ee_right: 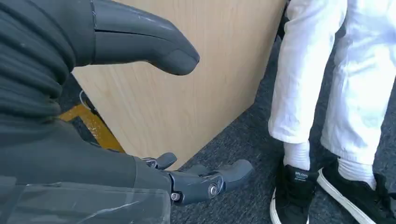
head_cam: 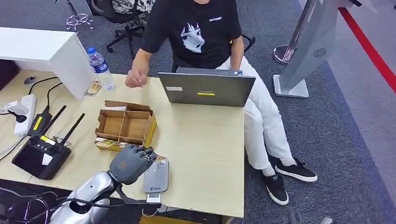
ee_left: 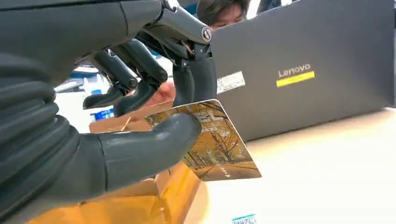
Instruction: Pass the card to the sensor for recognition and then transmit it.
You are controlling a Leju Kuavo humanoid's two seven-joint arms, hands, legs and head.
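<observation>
Holding the card between thumb and fingers, my left hand is hovering at the near edge of the tabletop, just beside the silver-grey sensor. In the head view the sensor is lying flat to the right of the hand and slightly nearer me, its long axis running roughly toward and away from me. In the left wrist view the thumb is pressing across the card's printed face while the dark fingers are backing it from behind; the free end of the card is projecting beyond the grip, toward the laptop. I am judging that the coming move is a short sideways and downward carry to lay that free end over the sensor. My left arm is clearly the nearer one. My right hand is hanging below the tabletop's edge, fingers apart and holding nothing, near the seated person's legs. The cardboard tray is standing just beyond the left hand.
</observation>
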